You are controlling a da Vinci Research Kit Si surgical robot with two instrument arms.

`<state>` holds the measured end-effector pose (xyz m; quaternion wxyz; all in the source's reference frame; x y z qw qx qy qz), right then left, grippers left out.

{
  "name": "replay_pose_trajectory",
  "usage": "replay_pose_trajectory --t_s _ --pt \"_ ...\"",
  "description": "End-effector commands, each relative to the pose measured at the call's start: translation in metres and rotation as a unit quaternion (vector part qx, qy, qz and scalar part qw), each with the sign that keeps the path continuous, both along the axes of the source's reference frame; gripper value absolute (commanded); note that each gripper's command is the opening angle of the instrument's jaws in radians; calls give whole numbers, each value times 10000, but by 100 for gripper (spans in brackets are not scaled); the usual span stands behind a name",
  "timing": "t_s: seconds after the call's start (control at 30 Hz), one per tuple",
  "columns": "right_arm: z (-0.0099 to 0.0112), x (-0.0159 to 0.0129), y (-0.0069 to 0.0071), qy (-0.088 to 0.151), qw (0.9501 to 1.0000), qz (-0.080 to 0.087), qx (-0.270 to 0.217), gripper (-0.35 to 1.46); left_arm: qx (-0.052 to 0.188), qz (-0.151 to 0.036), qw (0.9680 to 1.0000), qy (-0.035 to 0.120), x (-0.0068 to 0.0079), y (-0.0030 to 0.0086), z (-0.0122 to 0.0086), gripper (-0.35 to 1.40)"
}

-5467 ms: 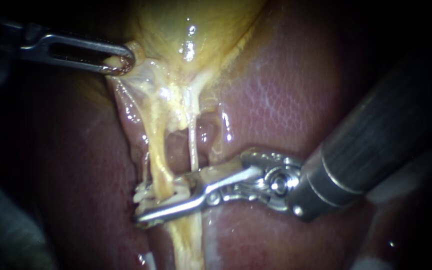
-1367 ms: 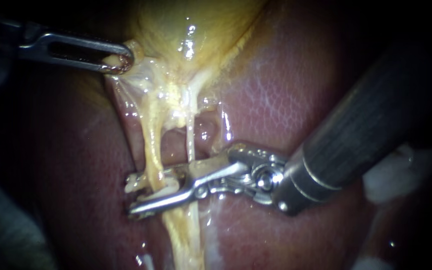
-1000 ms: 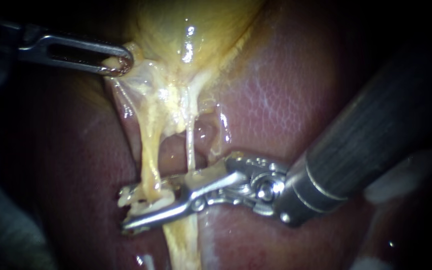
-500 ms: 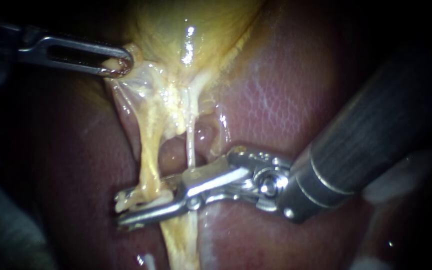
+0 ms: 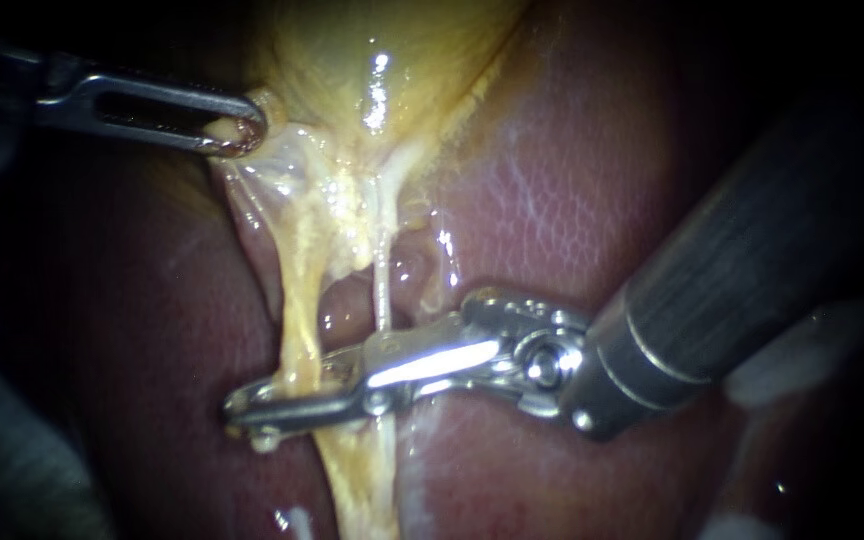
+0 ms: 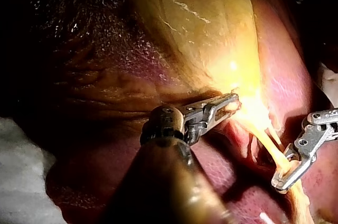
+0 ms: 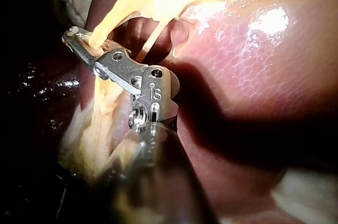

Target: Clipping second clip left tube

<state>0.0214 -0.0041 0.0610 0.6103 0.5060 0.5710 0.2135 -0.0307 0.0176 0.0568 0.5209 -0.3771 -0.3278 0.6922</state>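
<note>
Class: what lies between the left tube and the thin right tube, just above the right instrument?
Beside the left tube, only bare wet red tissue fills that gap, in the endoscope view.

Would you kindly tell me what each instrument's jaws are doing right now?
Left instrument: shut on the gallbladder.
Right instrument: shut on the left tube.

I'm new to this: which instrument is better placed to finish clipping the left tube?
Right. The right instrument has its jaws shut across the left tube, just where a clip would go. The left instrument is up at the gallbladder, gripping its edge, away from the tube.
</note>
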Motion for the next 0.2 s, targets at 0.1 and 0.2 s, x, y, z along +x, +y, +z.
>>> replay_pose_trajectory --t_s 0.1,0.2 --pt "0 0 0 3 10000 -3 -3 -35 -1 -4 10000 3 0 0 0 -35" --pt "0 0 0 3 10000 -4 -3 -35 -1 -3 10000 2 0 0 0 -35"
